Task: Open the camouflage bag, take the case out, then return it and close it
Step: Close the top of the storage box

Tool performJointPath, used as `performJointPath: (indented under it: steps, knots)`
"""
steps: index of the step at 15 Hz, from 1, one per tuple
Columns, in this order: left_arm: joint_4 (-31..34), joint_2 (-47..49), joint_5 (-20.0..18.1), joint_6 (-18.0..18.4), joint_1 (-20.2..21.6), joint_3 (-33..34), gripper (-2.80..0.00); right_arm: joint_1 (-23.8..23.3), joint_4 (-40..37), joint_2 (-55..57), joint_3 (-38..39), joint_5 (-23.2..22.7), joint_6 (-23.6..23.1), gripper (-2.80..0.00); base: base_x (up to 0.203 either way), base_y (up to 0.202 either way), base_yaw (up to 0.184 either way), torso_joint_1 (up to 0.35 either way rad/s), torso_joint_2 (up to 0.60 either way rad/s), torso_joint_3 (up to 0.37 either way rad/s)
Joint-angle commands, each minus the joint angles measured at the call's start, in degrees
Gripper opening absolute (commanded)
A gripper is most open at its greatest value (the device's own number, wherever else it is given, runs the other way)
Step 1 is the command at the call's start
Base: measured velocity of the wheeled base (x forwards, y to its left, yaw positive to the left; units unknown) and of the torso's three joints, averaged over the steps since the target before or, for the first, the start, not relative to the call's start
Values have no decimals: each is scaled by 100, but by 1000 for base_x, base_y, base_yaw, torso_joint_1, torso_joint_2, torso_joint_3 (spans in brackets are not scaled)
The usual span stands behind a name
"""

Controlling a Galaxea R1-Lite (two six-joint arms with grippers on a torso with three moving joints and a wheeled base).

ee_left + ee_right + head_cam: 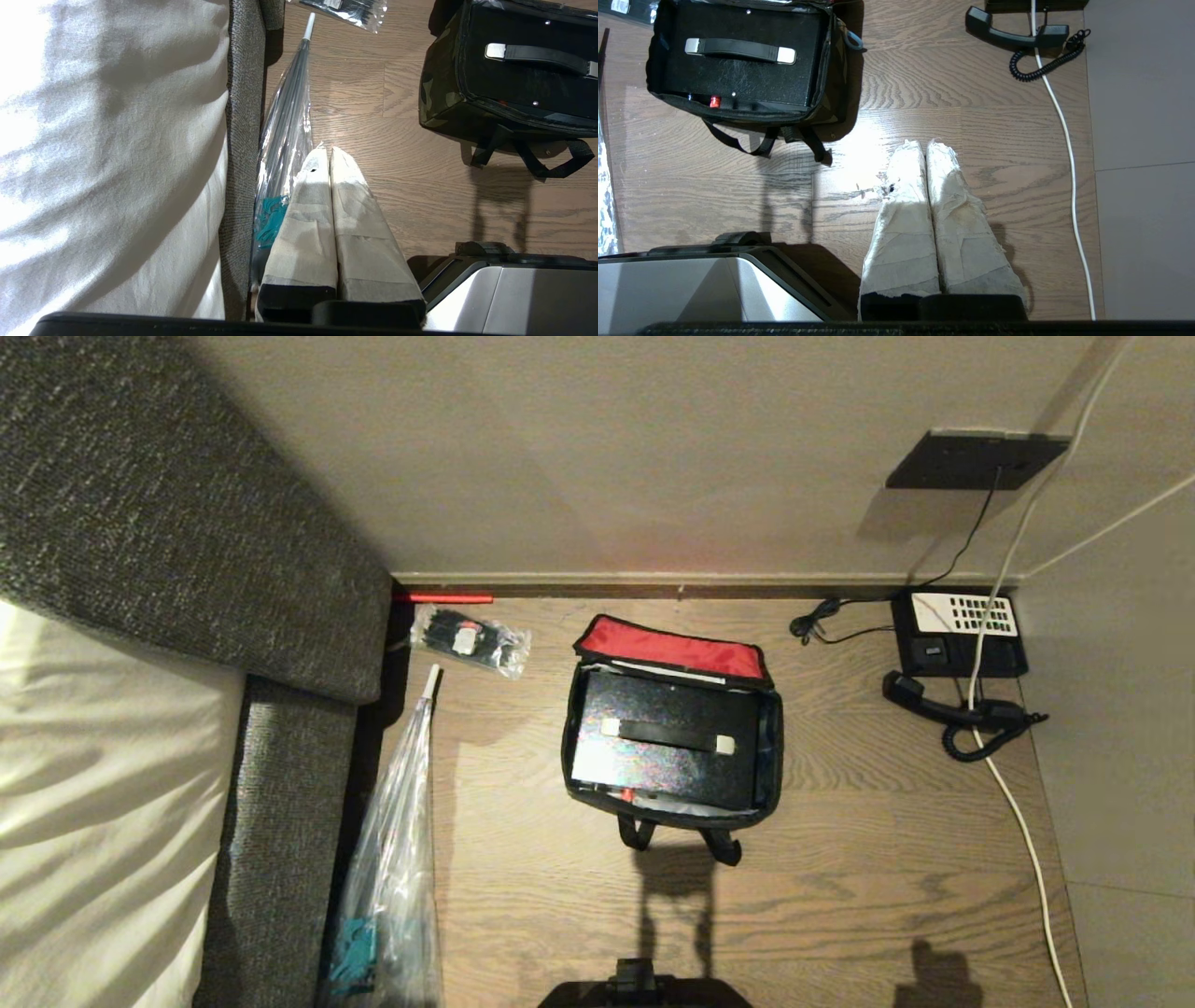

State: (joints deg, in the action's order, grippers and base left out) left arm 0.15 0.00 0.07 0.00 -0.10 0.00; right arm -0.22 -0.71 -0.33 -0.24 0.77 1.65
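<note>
I see both grippers, left gripper (pixel 331 151) and right gripper (pixel 926 145), pinched empty short of the camouflage bag (pixel 770 747) (flap open), so closing may snag on the case (pixel 667 747) handle.

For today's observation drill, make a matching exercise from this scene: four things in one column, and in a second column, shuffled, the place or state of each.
Things:
1. camouflage bag
2. case
3. phone handset
4. clear packet

Places or states:
A. off its cradle, lying on the floor
B. inside the bag, handle facing up
C. by the wall, beside the grey sofa
D. open, red-lined flap folded back

Pairs: 1-D, 2-B, 3-A, 4-C
</note>
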Motion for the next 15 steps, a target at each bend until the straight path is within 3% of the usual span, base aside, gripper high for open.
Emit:
performJointPath:
  steps: [1,8,15]
  knots:
    - [11,0,-7,7,1,0,-280,0,0,15,-2,2,2,-280,0,0,0,0,0,0]
    - [3,0,1,0,1,0,-280,-4,0,15,-2,2,2,-280,12,0,0,0,1,0]
    - [3,0,1,0,1,0,-280,-4,0,15,-2,2,2,-280,181,0,0,2,1,2]
